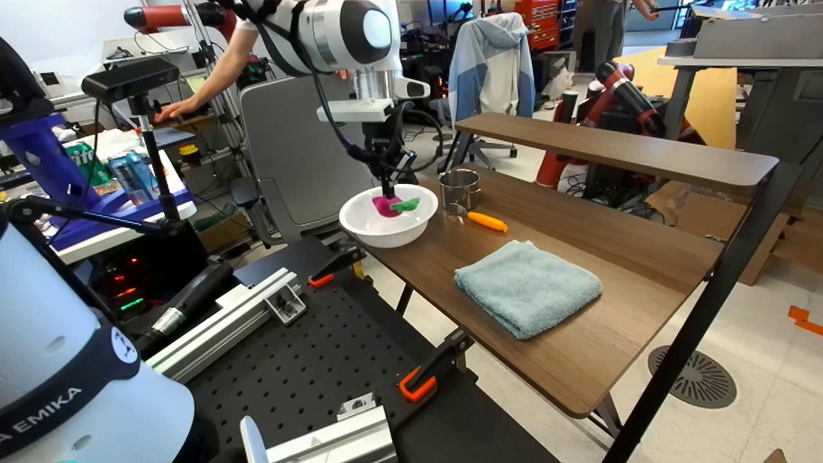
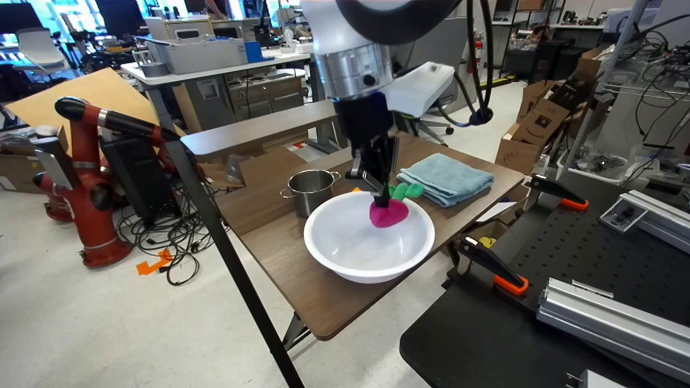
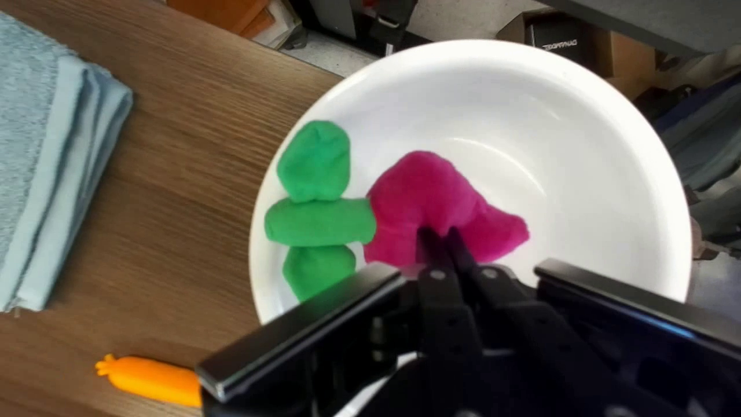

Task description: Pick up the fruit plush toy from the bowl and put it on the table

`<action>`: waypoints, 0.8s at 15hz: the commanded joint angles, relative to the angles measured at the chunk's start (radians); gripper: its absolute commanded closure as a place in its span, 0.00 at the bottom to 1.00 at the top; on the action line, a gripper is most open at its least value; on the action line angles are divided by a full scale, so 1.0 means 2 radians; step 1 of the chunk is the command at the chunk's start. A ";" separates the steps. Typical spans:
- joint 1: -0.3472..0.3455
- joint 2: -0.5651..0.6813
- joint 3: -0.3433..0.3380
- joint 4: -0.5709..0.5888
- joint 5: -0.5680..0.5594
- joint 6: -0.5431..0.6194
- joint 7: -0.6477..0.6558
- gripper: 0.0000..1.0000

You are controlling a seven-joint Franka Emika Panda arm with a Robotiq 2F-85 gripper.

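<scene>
The magenta plush toy (image 1: 386, 207) with green leaves is inside the outline of the white bowl (image 1: 387, 239) in an exterior view. In an exterior view the toy (image 2: 389, 215) is near the wall of the bowl (image 2: 372, 276). My gripper (image 3: 441, 234) points down and its two fingertips are nearly together, pinching the toy's magenta body (image 3: 425, 185) in the wrist view. The green leaves lie towards the bowl's rim (image 3: 674, 191). I cannot tell whether the toy touches the bowl. The brown wooden table (image 1: 617, 321) carries the bowl at one end.
A metal pot (image 1: 460, 188) and an orange object (image 1: 487, 222) are beside the bowl. A folded blue cloth (image 1: 530, 289) lies further along the table. A raised shelf (image 1: 617, 148) runs along one long side. A black perforated bench (image 1: 308, 360) with clamps stands opposite.
</scene>
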 commanded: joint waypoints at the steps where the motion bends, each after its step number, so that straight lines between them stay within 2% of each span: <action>1: -0.026 -0.056 0.001 -0.026 -0.008 -0.021 -0.015 0.99; 7: -0.097 -0.102 -0.023 -0.028 0.001 -0.018 -0.079 0.99; 12: -0.153 -0.066 -0.047 0.028 0.018 -0.014 -0.137 0.99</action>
